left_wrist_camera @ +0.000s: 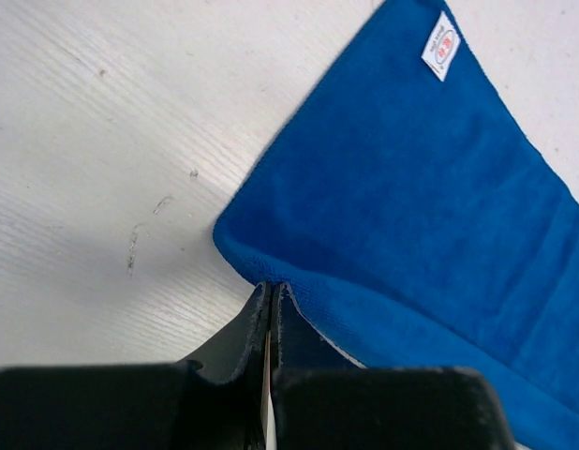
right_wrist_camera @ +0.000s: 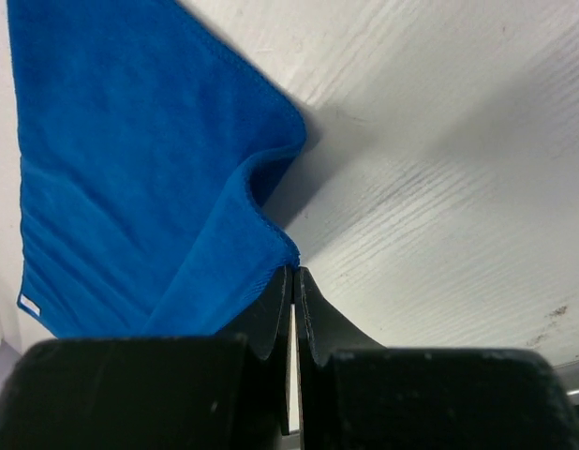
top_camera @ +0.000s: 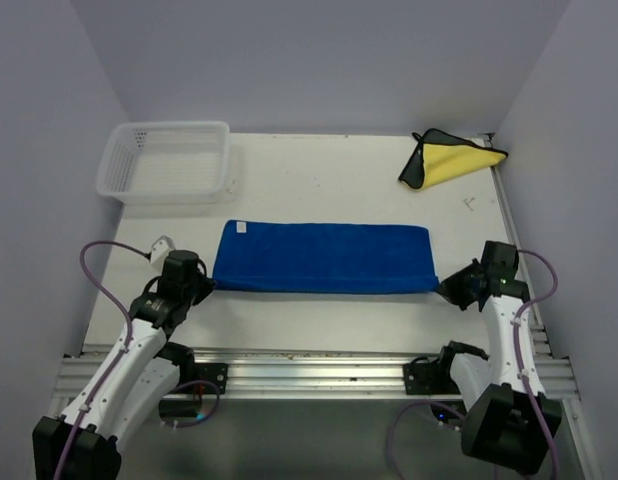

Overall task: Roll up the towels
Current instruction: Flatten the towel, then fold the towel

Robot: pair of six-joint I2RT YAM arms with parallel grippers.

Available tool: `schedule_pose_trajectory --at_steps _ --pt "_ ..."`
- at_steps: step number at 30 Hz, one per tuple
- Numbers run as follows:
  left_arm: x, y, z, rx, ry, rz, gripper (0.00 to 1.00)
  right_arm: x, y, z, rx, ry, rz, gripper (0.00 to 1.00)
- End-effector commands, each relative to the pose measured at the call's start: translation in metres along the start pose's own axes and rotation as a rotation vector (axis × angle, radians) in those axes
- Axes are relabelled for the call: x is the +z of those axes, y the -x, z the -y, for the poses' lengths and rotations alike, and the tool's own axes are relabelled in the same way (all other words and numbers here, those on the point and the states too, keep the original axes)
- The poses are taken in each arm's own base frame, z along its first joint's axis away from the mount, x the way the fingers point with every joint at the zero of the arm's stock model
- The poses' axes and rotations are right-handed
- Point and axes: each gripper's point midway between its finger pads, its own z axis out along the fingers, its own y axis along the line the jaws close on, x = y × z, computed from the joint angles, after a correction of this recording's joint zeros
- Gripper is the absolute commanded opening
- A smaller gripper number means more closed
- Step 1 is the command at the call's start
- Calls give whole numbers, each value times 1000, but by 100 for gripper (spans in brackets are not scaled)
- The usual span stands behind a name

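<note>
The blue towel (top_camera: pixel 324 257) lies as a long flat strip across the middle of the table, with a white label (left_wrist_camera: pixel 441 47) at its far left corner. My left gripper (top_camera: pixel 206 285) is shut, its tips (left_wrist_camera: pixel 272 286) pinched on the towel's (left_wrist_camera: pixel 411 187) near left corner. On the other side, my right gripper (top_camera: pixel 447 288) is also shut, tips (right_wrist_camera: pixel 294 270) on the near right corner of the towel (right_wrist_camera: pixel 130 169), which curls up off the table there. The yellow towel (top_camera: pixel 454 160) with dark edging lies loosely folded at the far right corner, away from both grippers.
A white mesh basket (top_camera: pixel 164 127) stands at the far left. Walls close in the table on the left, back and right. An aluminium rail (top_camera: pixel 309 370) runs along the near edge between the arm bases.
</note>
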Motion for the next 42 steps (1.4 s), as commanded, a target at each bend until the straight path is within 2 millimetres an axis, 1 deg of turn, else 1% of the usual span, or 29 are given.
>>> schedule_pose_trajectory --at_steps 1,2,3,4,5,6,8,9,11,12,14,16,20,25,28,32,33,38,42 --pt "4 21 4 -38 48 82 0 -8 35 -28 -13 54 106 0" --pt "6 26 9 -44 39 91 0 -7 43 -34 -12 55 117 0" --pt "11 24 9 -31 57 79 0 -8 47 -37 -13 56 125 0" --pt "14 26 13 -29 51 77 0 -7 50 -40 -15 57 128 0" --pt "17 29 19 -32 37 83 0 -10 57 -49 -19 72 137 0" --pt "25 25 18 -16 61 63 0 -6 60 -50 -23 63 128 0" --pt "29 38 29 -13 58 87 0 -7 68 -57 -26 64 140 0" --pt "36 38 27 5 82 80 0 -2 71 -59 -20 57 139 0" --pt "39 53 37 5 77 111 0 0 77 -67 -16 79 143 0" --pt "45 55 38 18 89 108 0 6 78 -68 -3 72 131 0" --pt "46 68 49 18 75 129 0 8 82 -75 -1 91 124 0" --pt "50 74 56 33 77 132 0 12 85 -81 0 98 111 0" --pt "54 84 63 36 71 149 0 14 94 -88 -5 95 119 0" --pt "62 86 71 66 47 136 0 20 101 -97 -4 103 110 0" --pt "65 87 71 84 51 134 0 25 105 -103 -4 115 102 0" --pt "72 86 67 100 63 134 0 31 110 -104 -3 102 105 0" --pt "74 85 67 104 66 126 0 36 110 -103 2 92 96 0" --pt "83 84 66 114 72 109 0 47 111 -107 5 96 74 0" --pt "89 84 69 114 66 99 0 53 113 -108 5 93 70 0"
